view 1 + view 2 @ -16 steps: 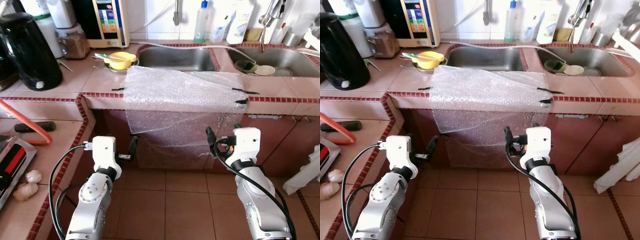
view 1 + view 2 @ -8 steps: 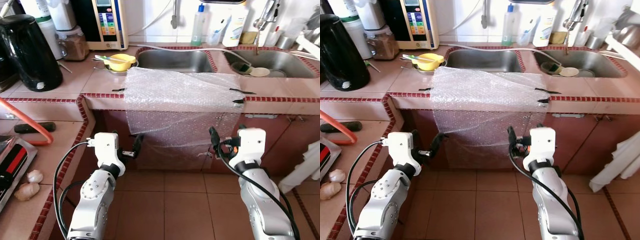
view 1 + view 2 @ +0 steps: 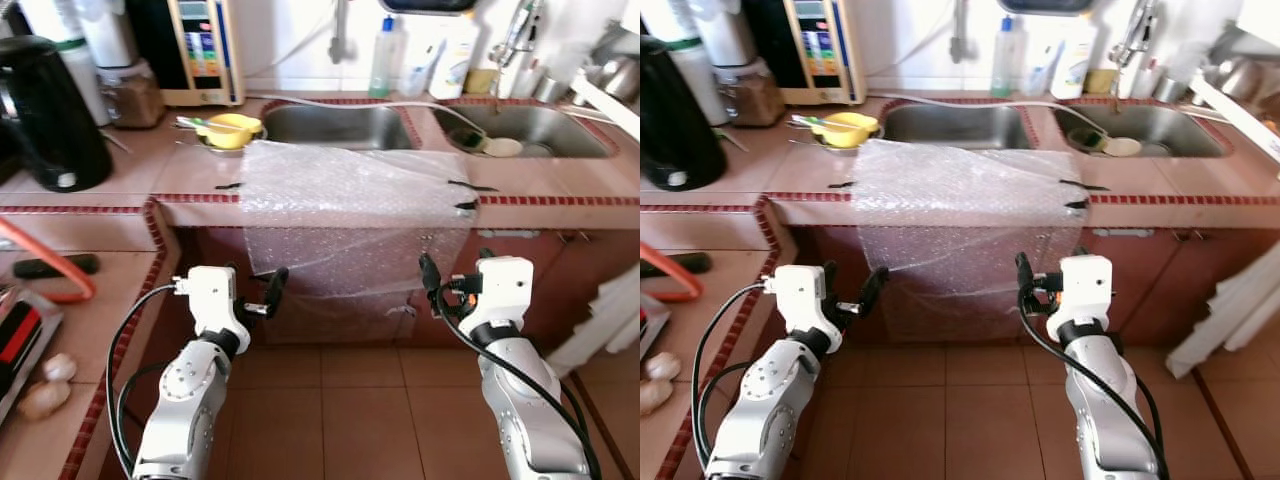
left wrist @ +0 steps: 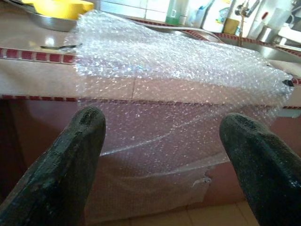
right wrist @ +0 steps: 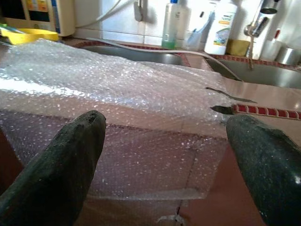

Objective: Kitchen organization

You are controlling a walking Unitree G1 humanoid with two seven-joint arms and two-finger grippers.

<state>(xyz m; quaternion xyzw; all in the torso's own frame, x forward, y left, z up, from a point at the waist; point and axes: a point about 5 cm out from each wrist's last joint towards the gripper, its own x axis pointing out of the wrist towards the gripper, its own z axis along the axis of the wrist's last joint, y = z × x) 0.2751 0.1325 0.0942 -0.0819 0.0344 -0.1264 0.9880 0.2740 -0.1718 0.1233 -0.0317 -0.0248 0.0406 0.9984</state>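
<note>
A sheet of bubble wrap (image 3: 350,190) lies over the pink tiled counter (image 3: 150,170) in front of the left sink (image 3: 335,125), its near part hanging down over the cabinet front (black tape strips hold its left and right edges). The left gripper (image 3: 268,296) and the right gripper (image 3: 432,282) both hover low before the hanging part, near it but not touching, fingers spread wide and holding nothing. A yellow bowl (image 3: 232,130) sits just beyond the sheet's far left corner; a black kettle (image 3: 50,115) stands far left
</note>
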